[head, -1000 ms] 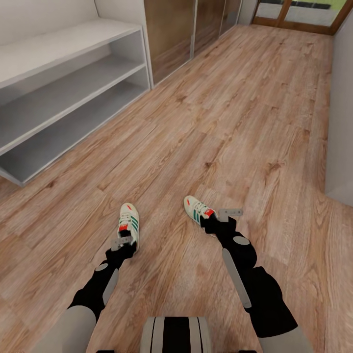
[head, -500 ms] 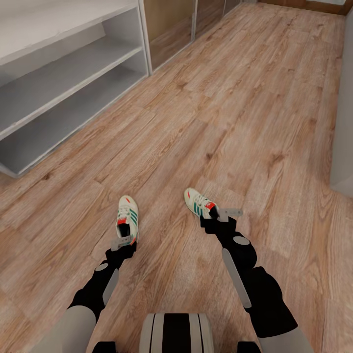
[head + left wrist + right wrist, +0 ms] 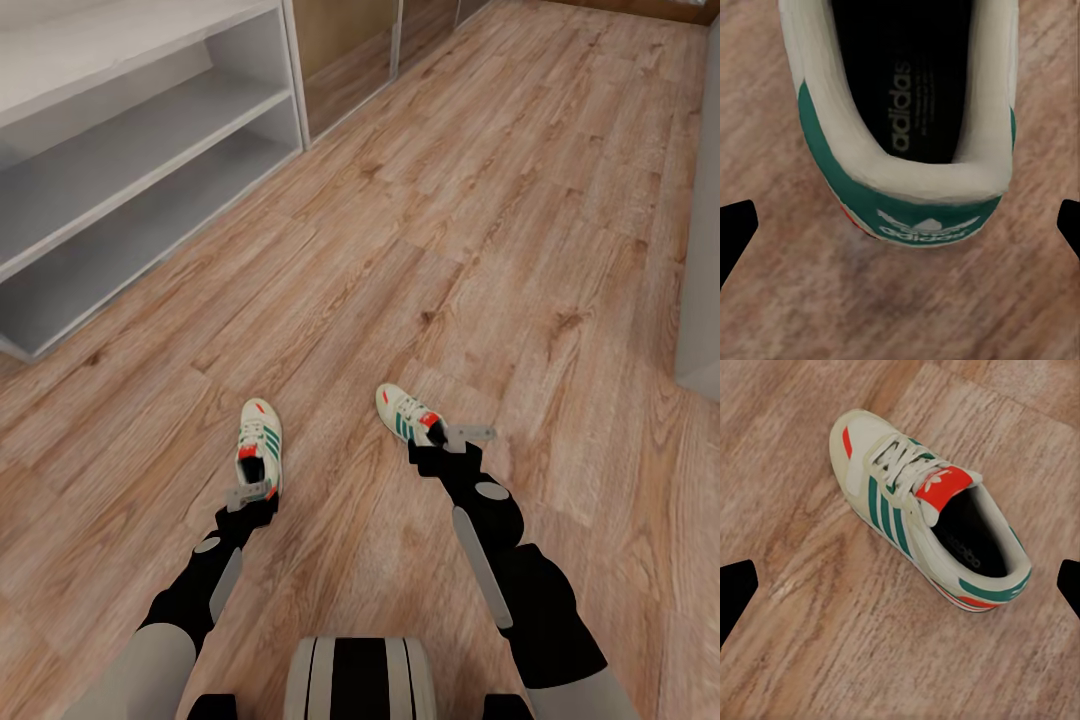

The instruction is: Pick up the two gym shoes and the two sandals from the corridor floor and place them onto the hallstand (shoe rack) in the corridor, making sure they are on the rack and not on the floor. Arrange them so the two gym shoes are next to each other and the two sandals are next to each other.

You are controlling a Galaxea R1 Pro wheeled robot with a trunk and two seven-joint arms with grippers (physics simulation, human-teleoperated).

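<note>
Early in task. Both gym shoes on corridor floor (image 3: 480,230), none racked. Left gym shoe (image 3: 262,445) lower centre-left of head frame, toe pointing up-frame. Right gym shoe (image 3: 405,415) lower centre, toe angled up-left. Shoes apart, bare planks between.

Left tool (image 3: 250,494) just behind heel of left shoe; in left wrist frame, heel tab and open collar (image 3: 922,150) centred between two dark finger tips at far edges, fingers spread wide, no contact seen. Right tool (image 3: 455,440) beside heel of right shoe; in right wrist frame, whole shoe (image 3: 926,514) lies on planks, finger tips at frame edges, spread apart, holding nothing.

Hallstand (image 3: 130,130) upper left of head frame, well apart from shoes; visible top and two open tiers carry no footwear. Sandals not spotted, location unknown.

Judged: nothing done yet. Left: closing on each shoe, lifting, carrying to rack, setting side by side; then finding both sandals and doing same. Left tool seems better lined up for grasp; right looks to need descent and centring over shoe.
</note>
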